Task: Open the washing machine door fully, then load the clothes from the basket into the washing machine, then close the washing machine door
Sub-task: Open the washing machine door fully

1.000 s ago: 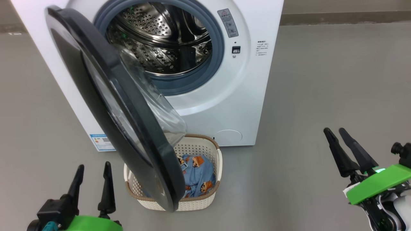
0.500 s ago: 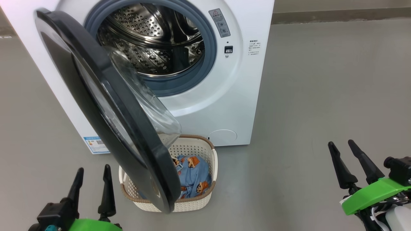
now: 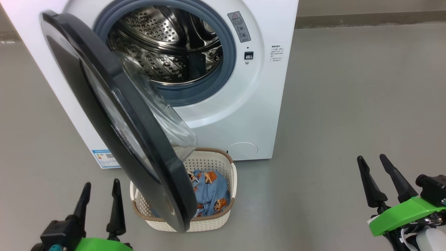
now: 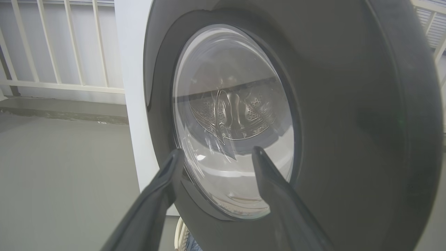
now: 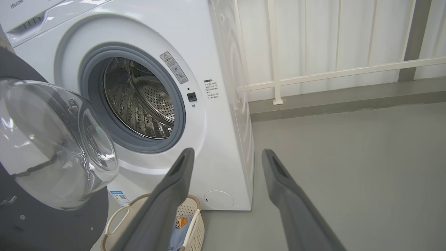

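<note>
Hanging partly open, the big round black-rimmed glass door [image 3: 139, 129] stuck out over the small cream plastic basket [image 3: 212, 223] on the grey floor [image 3: 331, 122]. Blue cartoon clothes [image 3: 212, 190] lay inside, none loaded. The left gripper [image 3: 101, 182] and right gripper [image 3: 371, 157] gaped wide, empty.

Just ahead of the left gripper [image 3: 101, 183], a little to its right, stands the washing machine door [image 3: 104, 87], swung out from the washing machine [image 3: 244, 115] behind it. Under the door's lower edge, right of this gripper, the basket [image 3: 209, 164] sits on the floor [image 3: 348, 104] before the machine, with the clothes [image 3: 212, 191] in it. The right gripper [image 3: 371, 157] is well apart, right of the basket.
</note>
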Available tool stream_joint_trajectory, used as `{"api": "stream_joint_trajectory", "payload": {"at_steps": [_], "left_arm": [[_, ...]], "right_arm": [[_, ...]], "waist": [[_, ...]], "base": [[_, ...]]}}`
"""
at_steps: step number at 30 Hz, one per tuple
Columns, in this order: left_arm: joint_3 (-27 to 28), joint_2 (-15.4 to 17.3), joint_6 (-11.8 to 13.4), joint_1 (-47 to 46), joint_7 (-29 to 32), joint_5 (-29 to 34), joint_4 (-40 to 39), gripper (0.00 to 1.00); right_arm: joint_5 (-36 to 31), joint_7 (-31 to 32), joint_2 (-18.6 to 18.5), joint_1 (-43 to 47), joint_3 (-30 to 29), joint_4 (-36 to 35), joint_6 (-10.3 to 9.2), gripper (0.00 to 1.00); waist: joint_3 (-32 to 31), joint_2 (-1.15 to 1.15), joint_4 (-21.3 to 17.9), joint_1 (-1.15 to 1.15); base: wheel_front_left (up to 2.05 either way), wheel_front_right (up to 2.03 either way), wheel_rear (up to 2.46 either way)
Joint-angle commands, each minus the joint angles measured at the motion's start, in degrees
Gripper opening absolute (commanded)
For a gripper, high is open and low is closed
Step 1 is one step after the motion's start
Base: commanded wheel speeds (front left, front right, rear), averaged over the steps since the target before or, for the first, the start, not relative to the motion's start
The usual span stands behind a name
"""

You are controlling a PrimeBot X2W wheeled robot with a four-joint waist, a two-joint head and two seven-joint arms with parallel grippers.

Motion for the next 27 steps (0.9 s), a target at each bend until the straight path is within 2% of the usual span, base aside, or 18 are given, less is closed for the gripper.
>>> {"api": "stream_joint_trajectory", "payload": {"at_steps": [1, 27], "left_arm": [[2.0, 0.5, 0.1, -1.5, -0.4, 0.1, -1.2, 1.00], [1.1, 0.8, 0.2, -1.5, -0.4, 0.2, -1.2, 1.00]], "right_arm": [[-0.3, -0.7, -0.8, 0.0, 0.7, -1.3, 0.09, 1.00], [-0.3, -0.7, -0.4, 0.5, 1.3, -0.8, 0.09, 1.00]], "waist": [[0.0, 0.00, 0.0, 0.00], [0.1, 0.00, 0.4, 0.00]], "base": [[0.00, 0.00, 0.00], [0.00, 0.00, 0.00]]}}
